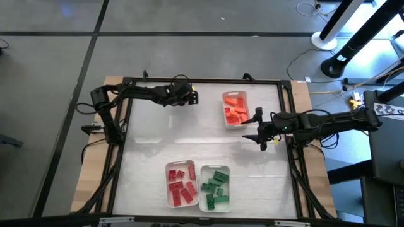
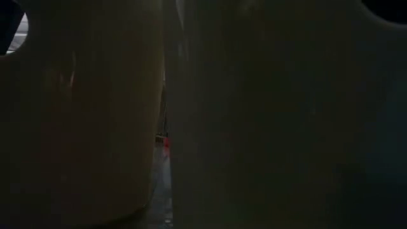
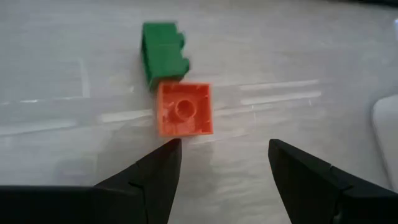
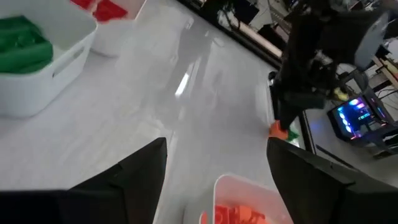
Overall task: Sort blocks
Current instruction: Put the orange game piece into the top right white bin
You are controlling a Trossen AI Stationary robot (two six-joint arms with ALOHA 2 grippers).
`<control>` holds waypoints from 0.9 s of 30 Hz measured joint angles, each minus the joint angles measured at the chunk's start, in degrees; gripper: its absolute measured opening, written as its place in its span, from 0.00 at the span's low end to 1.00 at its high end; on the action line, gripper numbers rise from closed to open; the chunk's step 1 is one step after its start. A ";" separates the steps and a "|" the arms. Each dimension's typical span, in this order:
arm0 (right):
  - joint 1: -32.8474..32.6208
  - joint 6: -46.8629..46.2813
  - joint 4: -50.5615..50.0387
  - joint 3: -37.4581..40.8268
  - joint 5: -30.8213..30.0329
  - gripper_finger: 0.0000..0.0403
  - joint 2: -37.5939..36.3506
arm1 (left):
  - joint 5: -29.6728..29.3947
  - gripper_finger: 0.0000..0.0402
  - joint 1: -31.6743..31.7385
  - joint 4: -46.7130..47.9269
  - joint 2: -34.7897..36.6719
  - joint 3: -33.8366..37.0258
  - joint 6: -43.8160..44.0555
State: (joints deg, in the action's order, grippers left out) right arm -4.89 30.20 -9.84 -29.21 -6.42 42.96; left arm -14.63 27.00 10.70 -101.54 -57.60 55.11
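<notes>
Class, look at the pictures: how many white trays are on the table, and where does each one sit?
3. The tray of orange blocks is at the far side, near the right tool. The tray of red blocks and the tray of green blocks sit side by side at the near edge.

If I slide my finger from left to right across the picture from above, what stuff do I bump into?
Left claw → tray of red blocks → tray of green blocks → tray of orange blocks → right claw.
</notes>
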 joint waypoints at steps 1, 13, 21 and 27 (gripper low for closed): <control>0.01 0.09 0.08 0.53 -0.11 0.68 -0.02 | -0.04 0.57 -0.01 -0.64 0.00 -0.04 0.00; 0.03 0.04 0.91 4.94 -2.00 0.68 0.32 | -9.20 0.57 1.05 -0.63 0.00 -0.04 1.05; 0.03 0.05 5.66 6.97 -1.55 0.68 -0.03 | -10.48 0.57 0.54 -1.29 -2.15 -0.04 -0.27; 0.03 1.16 5.90 7.54 -1.53 0.68 -6.00 | -9.94 0.57 -0.45 -4.62 -5.61 -0.02 -1.49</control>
State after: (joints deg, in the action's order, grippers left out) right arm -4.86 31.35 -3.95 -21.67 -7.94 36.96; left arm -24.57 26.55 6.08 -107.15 -57.63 53.62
